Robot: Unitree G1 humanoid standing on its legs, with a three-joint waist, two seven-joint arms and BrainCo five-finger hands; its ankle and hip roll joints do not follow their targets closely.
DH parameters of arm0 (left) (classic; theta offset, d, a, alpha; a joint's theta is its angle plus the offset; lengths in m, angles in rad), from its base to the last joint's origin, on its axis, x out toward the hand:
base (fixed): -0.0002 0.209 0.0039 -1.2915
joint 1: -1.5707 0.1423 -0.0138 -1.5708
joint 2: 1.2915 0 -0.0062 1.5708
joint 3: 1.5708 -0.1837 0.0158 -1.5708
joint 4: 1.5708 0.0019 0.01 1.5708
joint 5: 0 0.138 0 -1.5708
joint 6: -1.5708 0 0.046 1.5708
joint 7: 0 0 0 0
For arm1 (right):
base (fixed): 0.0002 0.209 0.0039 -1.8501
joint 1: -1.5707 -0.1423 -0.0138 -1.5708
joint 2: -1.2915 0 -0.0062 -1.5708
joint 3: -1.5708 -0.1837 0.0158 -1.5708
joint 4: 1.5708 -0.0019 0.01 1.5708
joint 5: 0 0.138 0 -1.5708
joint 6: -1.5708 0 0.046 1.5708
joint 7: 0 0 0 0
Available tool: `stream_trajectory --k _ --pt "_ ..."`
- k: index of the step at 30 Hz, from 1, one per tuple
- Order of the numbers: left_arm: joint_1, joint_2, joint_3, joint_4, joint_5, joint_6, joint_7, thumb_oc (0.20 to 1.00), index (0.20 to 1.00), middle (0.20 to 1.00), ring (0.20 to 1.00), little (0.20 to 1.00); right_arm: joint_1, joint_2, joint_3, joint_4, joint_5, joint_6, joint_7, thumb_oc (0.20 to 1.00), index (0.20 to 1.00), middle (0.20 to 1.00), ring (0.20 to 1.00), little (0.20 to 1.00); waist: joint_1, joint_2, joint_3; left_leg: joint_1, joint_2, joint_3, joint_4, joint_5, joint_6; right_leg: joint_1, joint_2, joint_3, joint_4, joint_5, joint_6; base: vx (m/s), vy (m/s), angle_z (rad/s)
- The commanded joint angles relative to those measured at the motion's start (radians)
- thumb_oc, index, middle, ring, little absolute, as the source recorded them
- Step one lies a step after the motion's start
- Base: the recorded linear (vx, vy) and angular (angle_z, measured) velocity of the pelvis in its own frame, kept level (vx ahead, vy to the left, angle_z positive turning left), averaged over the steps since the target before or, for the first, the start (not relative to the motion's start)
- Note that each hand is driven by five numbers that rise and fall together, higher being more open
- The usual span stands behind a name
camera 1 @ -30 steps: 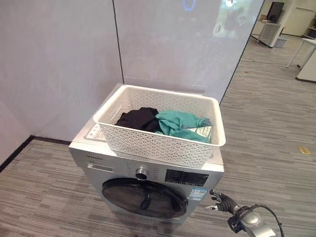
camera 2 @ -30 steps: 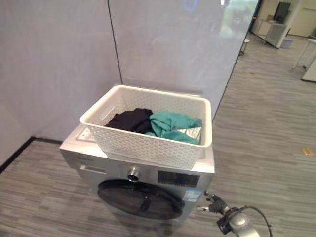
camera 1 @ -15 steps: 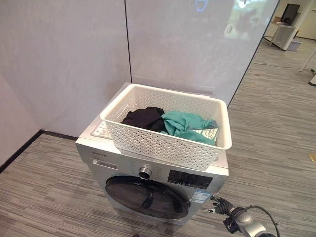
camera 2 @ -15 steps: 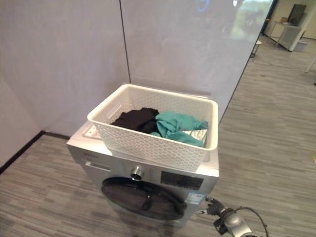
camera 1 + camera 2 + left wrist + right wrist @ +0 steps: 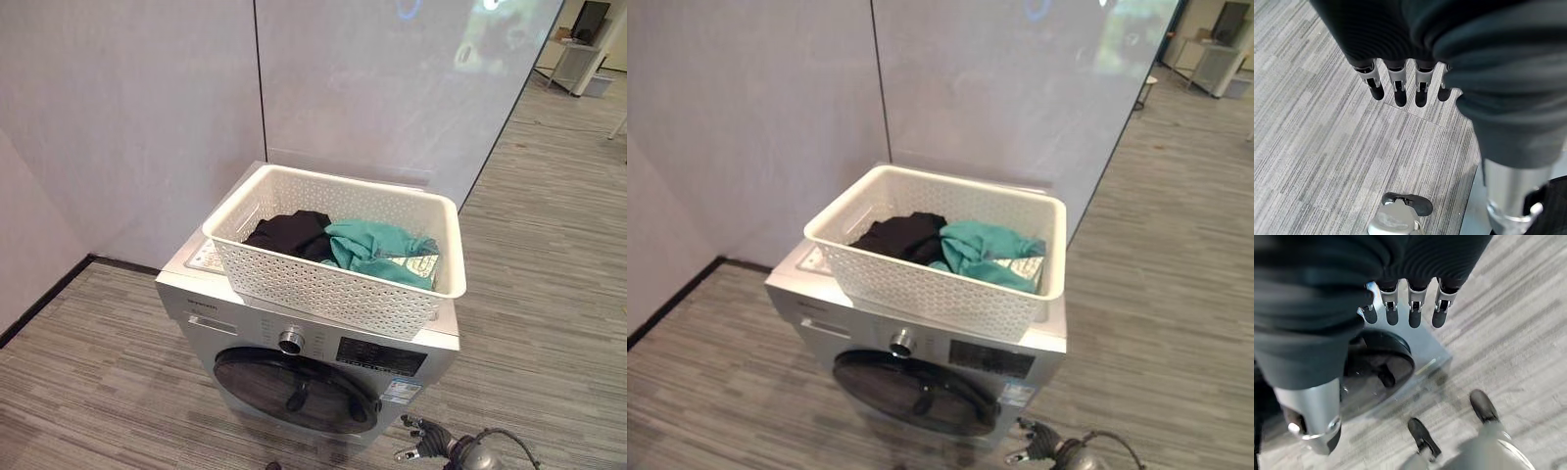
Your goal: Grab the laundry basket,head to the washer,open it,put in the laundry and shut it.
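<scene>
A white perforated laundry basket [image 5: 333,286] stands on top of the silver washer [image 5: 217,311]. Black clothing [image 5: 294,229] and teal clothing [image 5: 380,245] lie inside the basket. The washer's dark round door [image 5: 294,392] is shut. My right hand [image 5: 428,441] hangs low beside the washer's front right corner, open, fingers spread, holding nothing. In the right wrist view its straight fingers [image 5: 1411,308] point toward the washer door [image 5: 1378,364]. My left hand [image 5: 1398,83] hangs over the grey floor with straight fingers, open and empty.
Grey wall panels [image 5: 147,108] stand close behind and to the left of the washer. Striped grey floor [image 5: 549,294] stretches to the right, with office furniture [image 5: 580,39] far off at the back right.
The camera has shifted, so the washer and basket sit further right in view. My right hand has dropped a little lower beside the washer. The basket stays on the washer.
</scene>
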Motion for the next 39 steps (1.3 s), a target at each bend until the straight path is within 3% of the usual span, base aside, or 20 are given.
stream_trajectory --k 1,9,20,27,32,35,38,39 --pt "-0.059 0.027 -0.008 0.048 0.015 -0.005 0.023 1.000 1.000 1.000 1.000 1.000 -0.072 0.046 0.020 -0.046 -0.001 -0.037 0.012 1.000 1.000 1.000 1.000 1.000 0.022 -0.044 0.036 0.020 -0.054 -0.002 0.016 -0.088 0.042 -0.039 -0.090 0.009 0.010 0.018 0.082 -0.04 0.018 -0.01" --pt "-0.091 -0.001 -0.057 0.024 0.002 -0.017 0.046 1.000 1.000 1.000 1.000 1.000 -0.182 0.080 0.073 -0.003 -0.062 -0.060 -0.056 1.000 1.000 1.000 1.000 1.000 0.029 -0.029 0.056 0.004 -0.059 -0.003 0.010 -0.078 0.043 -0.055 -0.096 0.010 0.006 0.031 0.084 -0.03 0.017 -0.06" --pt "-0.091 -0.008 -0.054 0.042 0.011 -0.019 0.058 1.000 1.000 1.000 1.000 1.000 -0.257 0.039 0.088 -0.153 -0.072 -0.078 -0.081 1.000 1.000 1.000 1.000 1.000 0.040 -0.039 0.075 -0.018 -0.063 -0.020 0.010 -0.071 0.044 -0.071 -0.098 0.003 0.006 0.039 0.085 0.00 0.006 0.07" --pt "-0.088 -0.017 -0.090 0.036 0.020 -0.026 0.065 1.000 1.000 1.000 1.000 1.000 -0.314 0.100 0.145 0.020 -0.114 -0.079 -0.111 1.000 1.000 1.000 1.000 1.000 0.067 -0.038 0.084 -0.033 -0.064 -0.032 0.013 -0.068 0.047 -0.080 -0.098 -0.003 0.006 0.038 0.083 0.00 0.000 0.00" --pt "-0.111 -0.019 -0.170 -0.001 0.045 -0.037 0.073 1.000 1.000 1.000 1.000 1.000 -0.380 0.136 0.174 0.154 -0.134 -0.074 -0.144 1.000 1.000 1.000 1.000 1.000 0.082 -0.031 0.105 -0.051 -0.067 -0.076 0.022 -0.060 0.053 -0.101 -0.093 0.005 0.043 0.021 0.070 -0.01 -0.016 0.14" --pt "-0.133 -0.023 -0.216 -0.008 0.061 -0.035 0.068 1.000 1.000 1.000 1.000 1.000 -0.397 0.149 0.169 0.224 -0.131 -0.067 -0.158 1.000 1.000 1.000 1.000 1.000 0.082 -0.018 0.115 -0.066 -0.071 -0.121 0.046 -0.059 0.060 -0.114 -0.092 0.046 0.115 -0.018 0.061 -0.02 -0.033 0.22" --pt "-0.155 -0.031 -0.266 -0.006 0.077 -0.036 0.058 1.000 1.000 1.000 1.000 1.000 -0.411 0.149 0.155 0.278 -0.128 -0.063 -0.173 1.000 1.000 1.000 1.000 1.000 0.061 0.002 0.117 -0.091 -0.085 -0.176 0.067 -0.053 0.068 -0.141 -0.061 0.184 0.202 -0.086 0.057 -0.04 -0.022 0.47" --pt "-0.161 -0.033 -0.274 -0.004 0.077 -0.039 0.053 1.000 1.000 1.000 1.000 1.000 -0.416 0.148 0.150 0.294 -0.127 -0.063 -0.178 1.000 1.000 1.000 1.000 1.000 0.060 0.006 0.110 -0.100 -0.088 -0.188 0.066 -0.047 0.068 -0.138 -0.054 0.200 0.196 -0.095 0.054 -0.05 -0.076 1.20"
